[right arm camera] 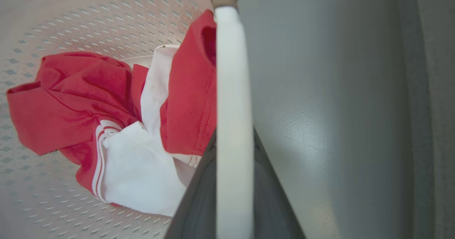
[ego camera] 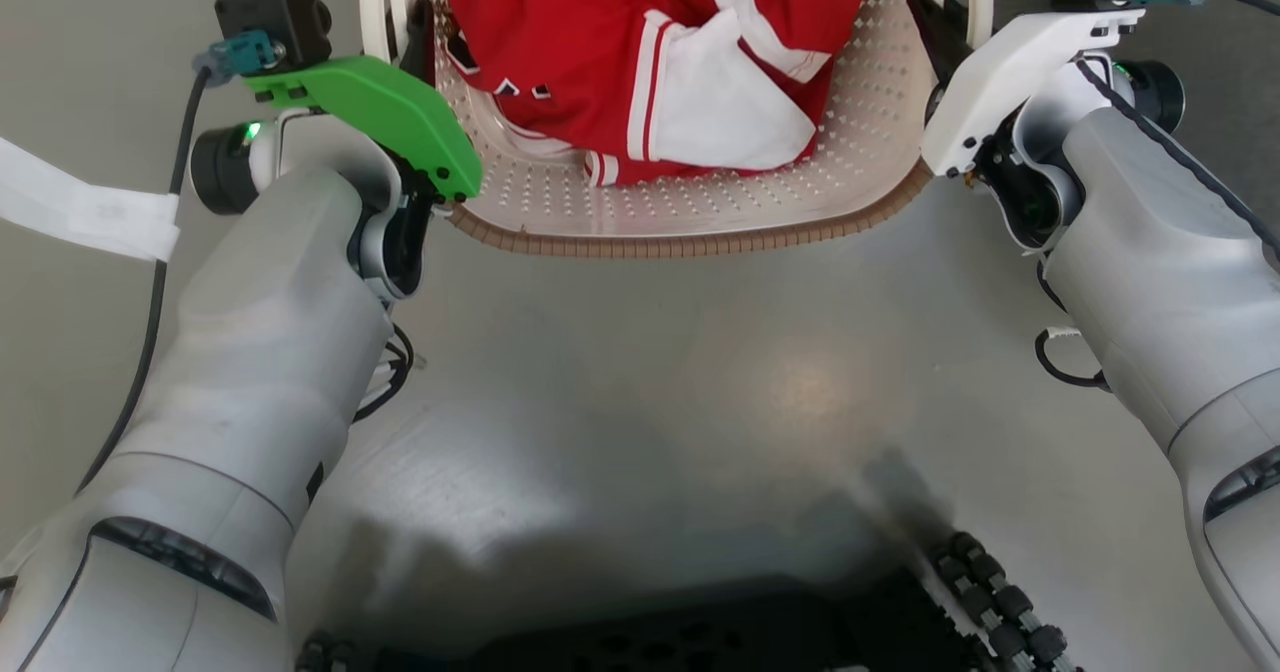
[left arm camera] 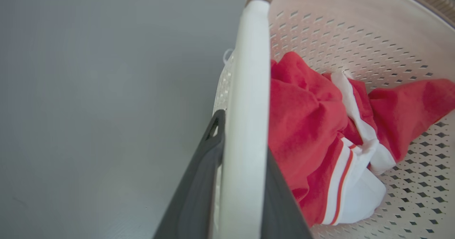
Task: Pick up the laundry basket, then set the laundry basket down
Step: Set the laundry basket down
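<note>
- Left gripper [left arm camera: 243,143]: its two dark fingers are clenched on the white loop handle [left arm camera: 249,72], one on each side and touching it. The handle bar runs straight away from the fingertips, in line with them.
- Right gripper [right arm camera: 234,136]: the same hold, mirrored. Its fingers pinch the other white handle [right arm camera: 231,72], which also runs lengthwise out past the tips.
- The laundry basket [ego camera: 700,244] spans the gap between the two grippers. Its bowl lies inward of each pair of fingers, and neither arm is nearer than the other.
- Inside the bowl, beyond the fingertips, lies a crumpled red and white garment [ego camera: 640,42].
- Grey floor [ego camera: 700,402] lies outward of each handle. Whether the basket rests on it or hangs above it cannot be told.
- Judgement: any lift or lowering needs both arms level, or the basket will tip.
</note>
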Tool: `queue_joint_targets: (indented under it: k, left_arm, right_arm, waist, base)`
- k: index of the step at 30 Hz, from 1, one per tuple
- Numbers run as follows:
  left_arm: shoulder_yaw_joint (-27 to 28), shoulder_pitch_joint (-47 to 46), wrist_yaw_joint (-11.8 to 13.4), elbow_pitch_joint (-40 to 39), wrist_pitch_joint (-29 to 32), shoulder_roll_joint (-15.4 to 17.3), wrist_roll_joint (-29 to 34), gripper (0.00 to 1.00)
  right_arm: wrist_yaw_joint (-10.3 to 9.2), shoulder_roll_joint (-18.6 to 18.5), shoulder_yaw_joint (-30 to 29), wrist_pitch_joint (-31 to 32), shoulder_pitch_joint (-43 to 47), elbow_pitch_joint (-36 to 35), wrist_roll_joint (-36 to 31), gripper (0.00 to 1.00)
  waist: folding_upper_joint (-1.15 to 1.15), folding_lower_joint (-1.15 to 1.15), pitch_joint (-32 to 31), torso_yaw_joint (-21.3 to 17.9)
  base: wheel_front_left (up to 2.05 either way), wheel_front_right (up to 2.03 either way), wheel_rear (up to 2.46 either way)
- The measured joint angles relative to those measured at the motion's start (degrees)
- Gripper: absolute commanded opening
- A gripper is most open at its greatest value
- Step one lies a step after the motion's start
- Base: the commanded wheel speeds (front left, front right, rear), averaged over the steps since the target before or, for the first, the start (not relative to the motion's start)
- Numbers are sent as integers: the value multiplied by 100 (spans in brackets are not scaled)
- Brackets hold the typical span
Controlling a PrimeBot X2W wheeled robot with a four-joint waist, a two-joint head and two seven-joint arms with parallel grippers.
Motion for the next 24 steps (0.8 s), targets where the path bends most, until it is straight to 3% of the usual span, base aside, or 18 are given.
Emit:
queue_joint_targets:
  k: [8, 24]
  left_arm:
    - [-1, -32, -59, 12, -89, 1, 25, 0]
    - [-20, -42, -160, 85, -90, 0, 31, 0]
  right_arm:
    - [0, 8, 18, -265, -4, 25, 0, 0]
    - [1, 68, 91, -420, -10, 181, 23, 0]
  waist:
    - [0, 0, 378, 56]
    - [0, 0, 569, 108]
  base:
    - [0, 0, 0]
    - [0, 0, 0]
